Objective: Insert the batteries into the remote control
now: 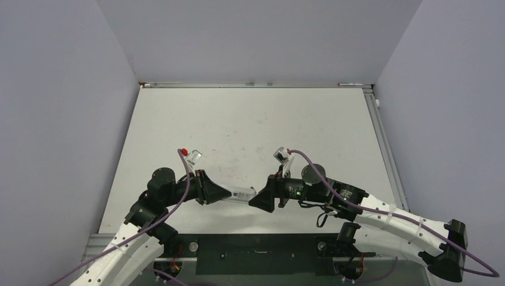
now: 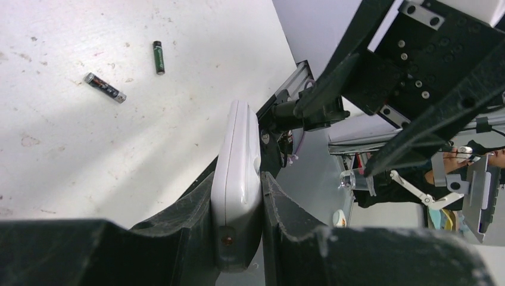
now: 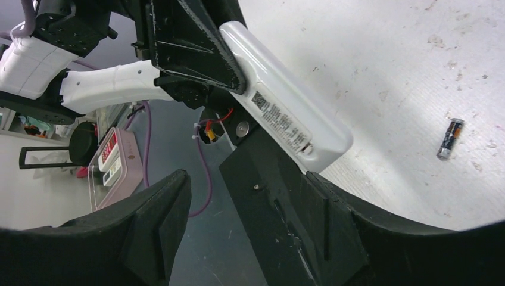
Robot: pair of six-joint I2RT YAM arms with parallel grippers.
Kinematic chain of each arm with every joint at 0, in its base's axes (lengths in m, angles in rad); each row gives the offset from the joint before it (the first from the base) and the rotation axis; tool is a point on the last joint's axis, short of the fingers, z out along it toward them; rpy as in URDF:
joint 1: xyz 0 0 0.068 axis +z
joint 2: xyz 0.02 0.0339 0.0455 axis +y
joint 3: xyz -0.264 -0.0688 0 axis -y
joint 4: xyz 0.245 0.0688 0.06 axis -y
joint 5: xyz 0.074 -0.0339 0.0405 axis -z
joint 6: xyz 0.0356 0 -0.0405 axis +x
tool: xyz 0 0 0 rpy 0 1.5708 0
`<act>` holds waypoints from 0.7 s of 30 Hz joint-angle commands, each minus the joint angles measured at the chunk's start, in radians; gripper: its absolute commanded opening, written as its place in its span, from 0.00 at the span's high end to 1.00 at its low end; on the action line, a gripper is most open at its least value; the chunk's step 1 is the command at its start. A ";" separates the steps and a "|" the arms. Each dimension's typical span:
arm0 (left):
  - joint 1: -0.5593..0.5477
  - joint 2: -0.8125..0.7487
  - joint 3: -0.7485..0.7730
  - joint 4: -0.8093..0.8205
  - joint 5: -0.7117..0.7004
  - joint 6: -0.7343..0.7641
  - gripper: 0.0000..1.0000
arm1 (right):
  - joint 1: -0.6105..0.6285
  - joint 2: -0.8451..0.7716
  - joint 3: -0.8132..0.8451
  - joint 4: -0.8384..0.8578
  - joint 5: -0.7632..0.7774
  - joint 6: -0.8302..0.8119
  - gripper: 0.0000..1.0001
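Note:
My left gripper point(image 1: 229, 193) is shut on one end of the slim white remote control point(image 1: 241, 194) and holds it above the table's near edge. In the left wrist view the remote point(image 2: 238, 149) stands edge-on between the two fingers. Two batteries point(image 2: 159, 57) point(image 2: 105, 87) lie apart on the table beyond it. My right gripper point(image 1: 260, 199) is open, facing the remote's free end. In the right wrist view the remote point(image 3: 286, 116) shows a printed label, and its end sits just ahead of the open jaws without touching them. One battery point(image 3: 449, 138) lies on the table to the right.
The white table point(image 1: 250, 125) is walled on three sides. Its near metal edge point(image 1: 256, 244) runs under both grippers, with the arm bases and cables below it. A pink device point(image 3: 116, 161) sits off the table beneath.

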 commanded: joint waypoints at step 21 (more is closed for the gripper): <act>0.005 -0.018 -0.022 0.046 -0.100 -0.098 1.00 | 0.114 0.101 -0.090 0.301 0.272 0.219 0.38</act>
